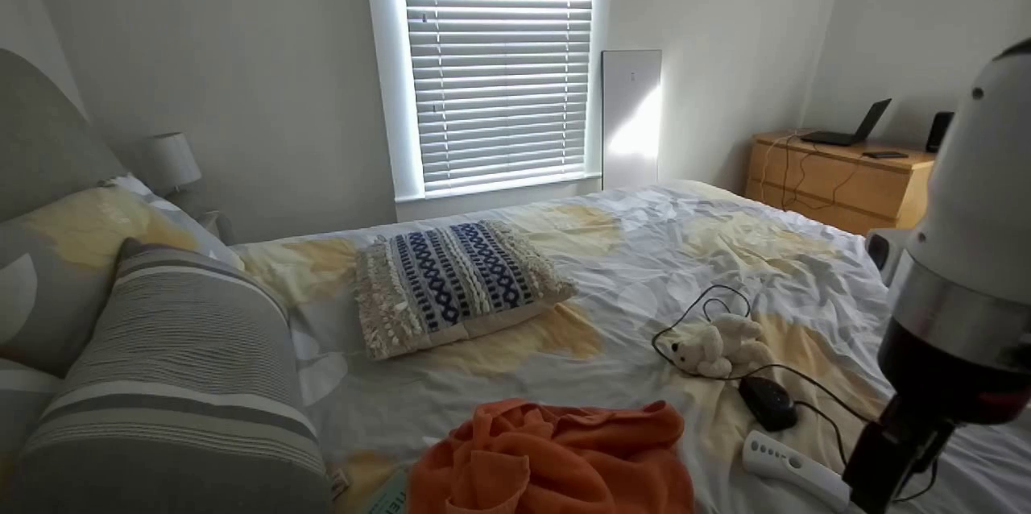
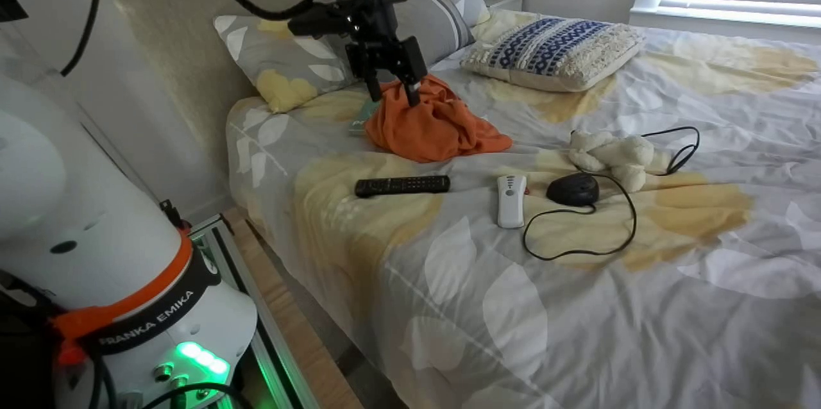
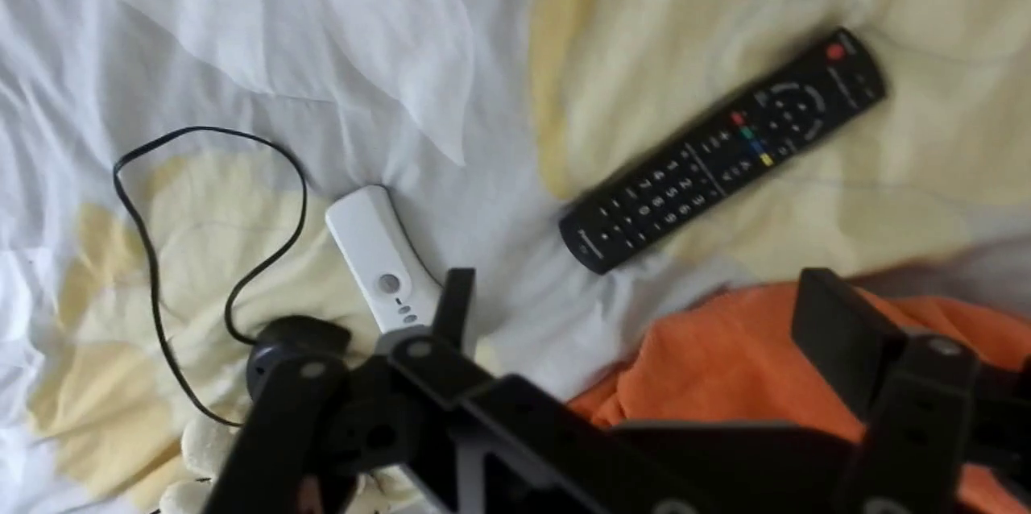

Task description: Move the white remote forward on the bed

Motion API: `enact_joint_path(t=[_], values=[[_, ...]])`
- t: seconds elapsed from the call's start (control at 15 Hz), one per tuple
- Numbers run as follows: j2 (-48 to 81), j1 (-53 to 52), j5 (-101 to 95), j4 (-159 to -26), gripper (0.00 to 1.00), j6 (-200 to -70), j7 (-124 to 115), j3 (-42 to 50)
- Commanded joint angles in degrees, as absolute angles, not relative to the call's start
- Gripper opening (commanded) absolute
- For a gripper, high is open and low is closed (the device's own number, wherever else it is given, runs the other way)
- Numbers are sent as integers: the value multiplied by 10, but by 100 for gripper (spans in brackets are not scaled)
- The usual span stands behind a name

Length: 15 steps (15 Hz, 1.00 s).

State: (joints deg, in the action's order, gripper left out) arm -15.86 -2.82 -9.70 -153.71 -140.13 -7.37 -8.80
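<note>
White remote (image 2: 511, 210) flat on the bed (image 2: 590, 325), button side up, lying between the black TV remote (image 3: 725, 151) and the black corded mouse (image 2: 573, 190), apart from both. Gripper (image 2: 393, 94) hangs in the air above the bed, fingers (image 3: 842, 337) spread wide; in the wrist view one finger blocks the white remote's lower end, the other sits in front of the orange blanket (image 2: 436, 130). White plush toy (image 1: 721, 345) just beside the mouse, cord (image 3: 201, 129) looping near. Toward the window blinds (image 1: 503, 55) I see the blue-patterned cushion (image 1: 467, 280), well apart from the white remote. Grey striped pillow (image 1: 177, 385) at the headboard (image 1: 40, 127) end.
</note>
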Motion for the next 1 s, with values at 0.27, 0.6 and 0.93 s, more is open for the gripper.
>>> enact_joint_path(t=[0.27, 0.6, 0.93], values=[[-127, -4, -141, -1575, 100, -1531, -5, -48], [-117, 1, -151, -1570, 100, -1538, 2, -45], [-58, 34, -169, -1557, 100, -1566, 97, 7]])
